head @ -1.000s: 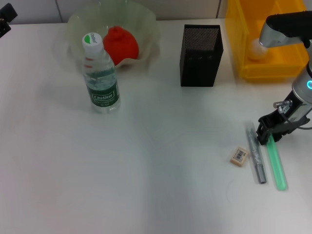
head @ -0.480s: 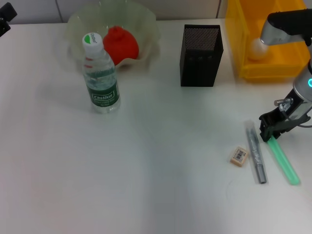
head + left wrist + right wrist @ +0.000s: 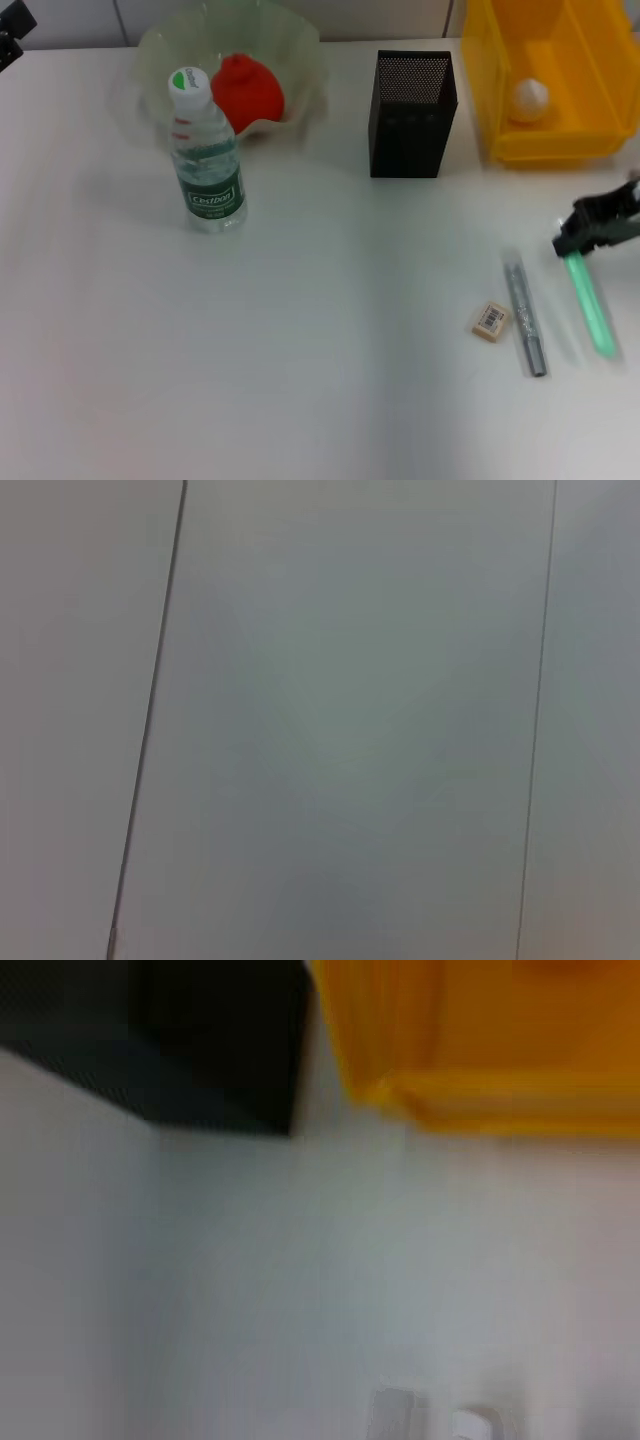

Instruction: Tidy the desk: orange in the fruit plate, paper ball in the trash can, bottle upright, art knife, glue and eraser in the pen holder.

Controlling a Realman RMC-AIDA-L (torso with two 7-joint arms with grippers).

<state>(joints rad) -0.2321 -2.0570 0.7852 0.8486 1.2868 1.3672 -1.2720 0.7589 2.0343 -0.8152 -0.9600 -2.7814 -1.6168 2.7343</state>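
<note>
Now gripping the green stick [image 3: 588, 305] by its far tip near the bench's right edge, right gripper [image 3: 598, 225] fingers clamped on it, and lifting it (a glue stick, judging by the task). Looking light, stiff and slick, so likely best pinched across its middle. Compared with a second ago: swinging away from the grey knife [image 3: 524, 315] and eraser [image 3: 489, 320], and clearing the trash can [image 3: 500, 80]. Waiting at the far edge, the pen holder [image 3: 411, 113]. Sitting idle at the far-left corner, left gripper [image 3: 12, 25], fingers impossible to tell.
</note>
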